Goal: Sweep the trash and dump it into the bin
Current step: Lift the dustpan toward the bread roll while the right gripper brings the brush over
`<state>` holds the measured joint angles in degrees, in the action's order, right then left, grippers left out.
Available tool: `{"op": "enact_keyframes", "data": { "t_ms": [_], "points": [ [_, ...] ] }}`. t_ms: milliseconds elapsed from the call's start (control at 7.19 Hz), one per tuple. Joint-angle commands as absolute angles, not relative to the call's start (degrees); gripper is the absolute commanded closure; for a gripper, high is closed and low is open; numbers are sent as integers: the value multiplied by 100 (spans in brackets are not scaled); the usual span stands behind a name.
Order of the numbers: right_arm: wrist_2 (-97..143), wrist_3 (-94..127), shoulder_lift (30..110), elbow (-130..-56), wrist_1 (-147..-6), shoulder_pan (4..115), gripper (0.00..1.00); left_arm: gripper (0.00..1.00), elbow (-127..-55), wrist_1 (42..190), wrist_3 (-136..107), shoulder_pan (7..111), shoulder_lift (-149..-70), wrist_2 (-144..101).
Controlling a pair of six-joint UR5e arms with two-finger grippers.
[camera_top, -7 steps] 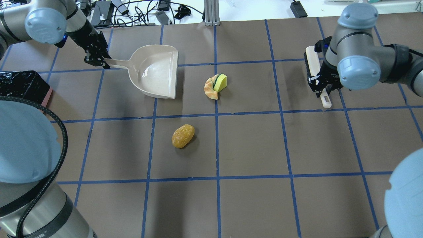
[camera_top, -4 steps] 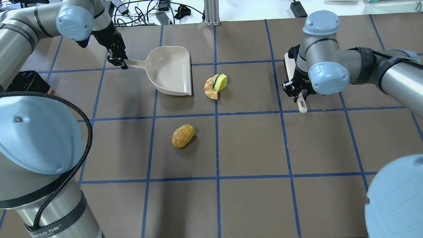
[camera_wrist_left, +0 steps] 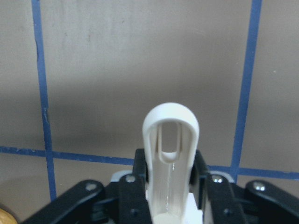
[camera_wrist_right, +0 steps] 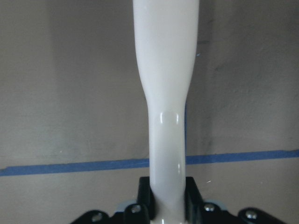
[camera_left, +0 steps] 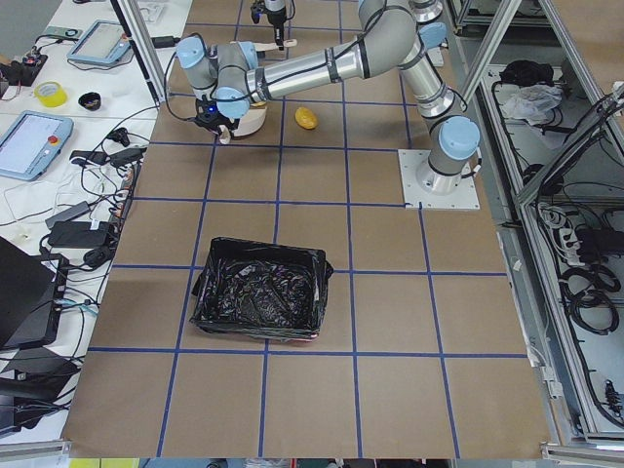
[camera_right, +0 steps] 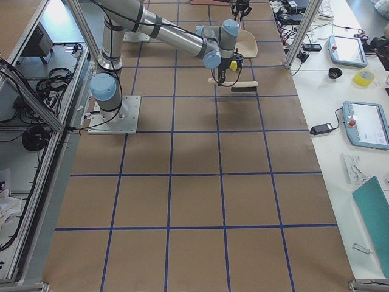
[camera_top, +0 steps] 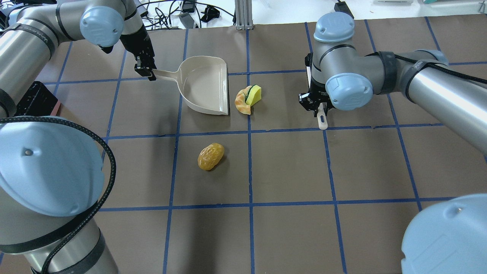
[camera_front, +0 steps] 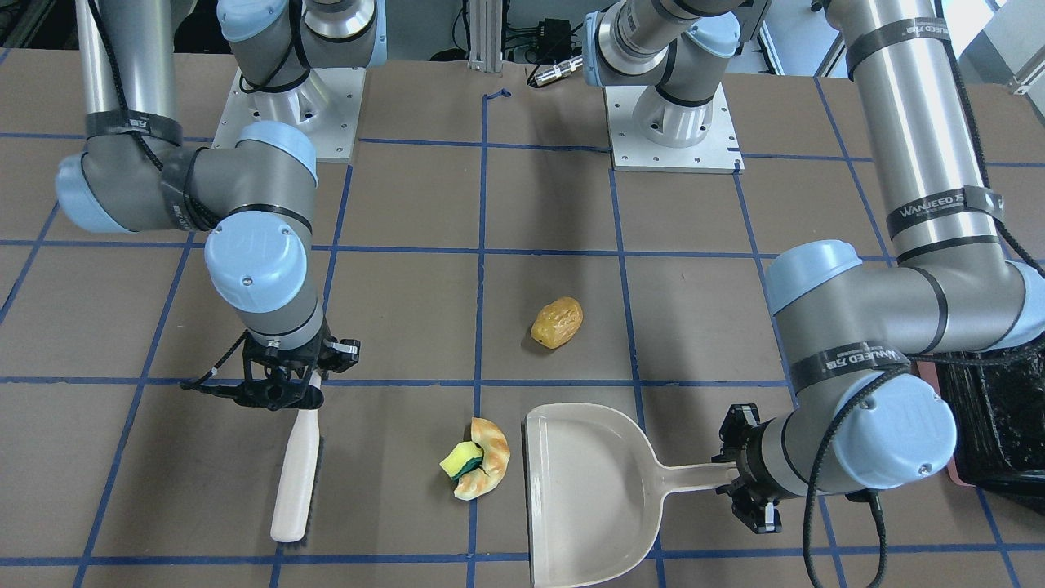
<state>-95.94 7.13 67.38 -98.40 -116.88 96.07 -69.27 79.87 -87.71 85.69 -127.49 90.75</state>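
Dustpan (camera_top: 201, 87) handle clamped in left tool (camera_top: 146, 71), brush (camera_front: 295, 474) handle in right tool (camera_front: 298, 390); sponge chunk (camera_top: 254, 94) between, likely light, soft: sweep, don't grasp.

In the overhead view the lower half of the table (camera_top: 289, 236) lies open, broken only by the yellow lump (camera_top: 210, 156) left of centre. Between the open edge of the dustpan (camera_top: 207, 91) and the dumpling (camera_top: 242, 102), with the sponge (camera_top: 254, 95) on it, the gap is narrow. A wide bare stretch separates that pile from the brush (camera_top: 322, 120) at centre right. The bin (camera_top: 33, 99) blocks the left edge.
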Motion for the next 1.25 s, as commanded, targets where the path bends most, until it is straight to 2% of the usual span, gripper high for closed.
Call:
{"op": "enact_keyframes", "data": {
  "t_ms": [0,695,1112],
  "points": [
    [-9589,984,6724,-9844,-11567,9861,100,100,-7320,7814,-8797,8631,-12709,9158],
    [-8816,1957,6531,-9809,-11513,10308,100,100,-7427,7814,-9105,8894,-12489,9176],
    [-8763,2573,6259,-9485,-11653,10861,100,100,-7821,7315,-9508,9026,-12507,9289]
  ]
}}
